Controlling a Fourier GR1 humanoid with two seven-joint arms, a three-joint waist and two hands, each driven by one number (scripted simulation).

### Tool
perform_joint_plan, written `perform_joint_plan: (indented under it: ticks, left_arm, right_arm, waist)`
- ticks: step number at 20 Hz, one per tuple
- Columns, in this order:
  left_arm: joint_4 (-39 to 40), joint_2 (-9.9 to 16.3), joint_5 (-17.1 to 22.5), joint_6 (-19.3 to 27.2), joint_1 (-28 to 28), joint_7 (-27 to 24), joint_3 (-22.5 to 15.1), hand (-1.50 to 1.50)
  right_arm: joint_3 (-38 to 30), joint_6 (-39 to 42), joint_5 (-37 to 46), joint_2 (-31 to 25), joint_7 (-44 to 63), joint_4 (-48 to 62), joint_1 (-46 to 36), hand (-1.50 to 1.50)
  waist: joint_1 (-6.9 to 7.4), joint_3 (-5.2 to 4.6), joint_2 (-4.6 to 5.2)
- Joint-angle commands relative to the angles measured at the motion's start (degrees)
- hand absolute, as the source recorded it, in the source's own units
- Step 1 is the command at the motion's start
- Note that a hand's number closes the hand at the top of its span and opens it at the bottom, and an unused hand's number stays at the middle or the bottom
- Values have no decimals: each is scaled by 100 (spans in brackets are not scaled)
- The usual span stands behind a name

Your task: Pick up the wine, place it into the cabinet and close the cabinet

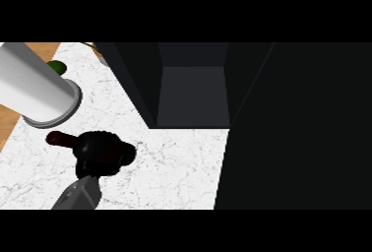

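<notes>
The wine bottle is held roughly upright over the white marble counter at the left, and only its dark red neck shows. My left hand is curled round the bottle's body and hides it. Its grey forearm comes up from the lower left edge. The dark cabinet stands open at the middle back, to the right of and beyond the hand, and its grey inside is bare. My right hand does not show.
A tall white cylinder stands just behind the bottle at the left, with a green object behind it. The open cabinet door fills the right side as a big dark panel. A wooden strip runs along the counter's left edge.
</notes>
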Motion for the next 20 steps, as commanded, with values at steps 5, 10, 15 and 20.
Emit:
perform_joint_plan:
  ticks: [5, 10, 15, 20]
  left_arm:
    - [-1572, -508, 119, 5, 698, 458, -510, 150]
    - [-2668, -661, 773, 505, 872, 1073, -1631, 150]
    - [-4015, -668, 1239, 1205, 1690, 1656, -2643, 150]
    - [-5291, -670, 1564, 2398, 1932, 2252, -3474, 150]
  right_arm:
    - [37, -92, -153, 20, 356, -442, -3, -150]
    - [-125, 63, -304, 5, -7, -43, -15, -150]
    - [-279, -22, -479, -78, 382, -294, -94, -150]
    - [-149, -119, -286, 21, 397, -234, -264, -150]
  waist:
    - [26, 2, -12]
    - [29, 7, -29]
    - [9, 1, -5]
    - [12, -1, -2]
